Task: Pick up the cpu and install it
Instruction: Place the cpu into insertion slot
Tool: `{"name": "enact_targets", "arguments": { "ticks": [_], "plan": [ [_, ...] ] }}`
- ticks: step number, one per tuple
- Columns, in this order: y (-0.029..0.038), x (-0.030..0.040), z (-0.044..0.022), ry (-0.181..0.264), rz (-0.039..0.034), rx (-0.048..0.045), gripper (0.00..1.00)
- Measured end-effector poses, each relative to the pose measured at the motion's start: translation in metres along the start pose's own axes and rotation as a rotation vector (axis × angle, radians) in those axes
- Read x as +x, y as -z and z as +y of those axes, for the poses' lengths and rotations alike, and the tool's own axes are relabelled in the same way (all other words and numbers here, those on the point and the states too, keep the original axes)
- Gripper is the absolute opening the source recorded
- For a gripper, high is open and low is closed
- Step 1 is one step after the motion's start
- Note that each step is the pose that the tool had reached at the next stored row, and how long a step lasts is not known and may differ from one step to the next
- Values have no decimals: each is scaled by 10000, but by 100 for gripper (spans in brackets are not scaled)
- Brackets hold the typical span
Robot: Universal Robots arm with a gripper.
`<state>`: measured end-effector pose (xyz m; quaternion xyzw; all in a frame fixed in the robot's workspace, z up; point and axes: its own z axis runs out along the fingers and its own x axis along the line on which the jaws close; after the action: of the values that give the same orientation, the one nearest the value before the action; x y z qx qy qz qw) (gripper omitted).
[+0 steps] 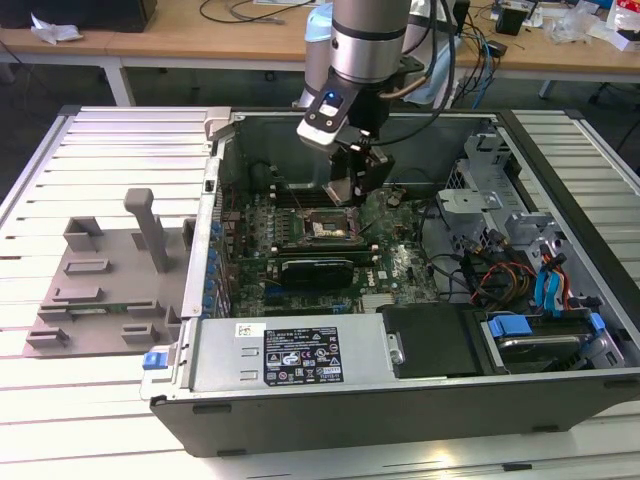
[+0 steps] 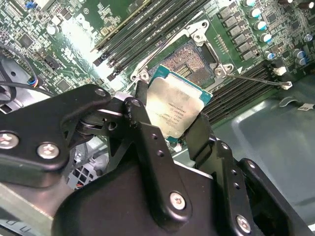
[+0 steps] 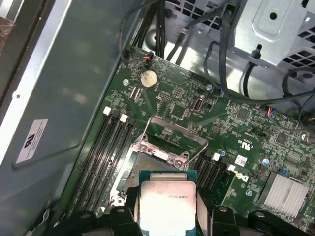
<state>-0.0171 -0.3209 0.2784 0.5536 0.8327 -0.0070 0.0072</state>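
So the pick-up is done: the claw is clamped on the cpu by two opposite edges and holds it close above the open socket inside the case. By my judgement seating is what remains. The chip is not yet down in the socket, and the retaining frame stands hinged up. The cpu is a thin square with a dull, smudged silver-grey lid on a green rim. The socket is a black-framed square with a fine bed of contacts. The claw's fingers are matte black, bolted links. The motherboard is glossy green, with dark memory slots beside the socket.
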Motion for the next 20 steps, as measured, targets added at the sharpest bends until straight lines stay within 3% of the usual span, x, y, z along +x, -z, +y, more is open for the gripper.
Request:
{"name": "enact_targets", "arguments": {
  "ticks": [12, 20],
  "plan": [
    [-9, 0, 0, -1116, 4, 22, 55],
    [-19, 0, 0, -2342, 8, 47, 55]
  ]
}}
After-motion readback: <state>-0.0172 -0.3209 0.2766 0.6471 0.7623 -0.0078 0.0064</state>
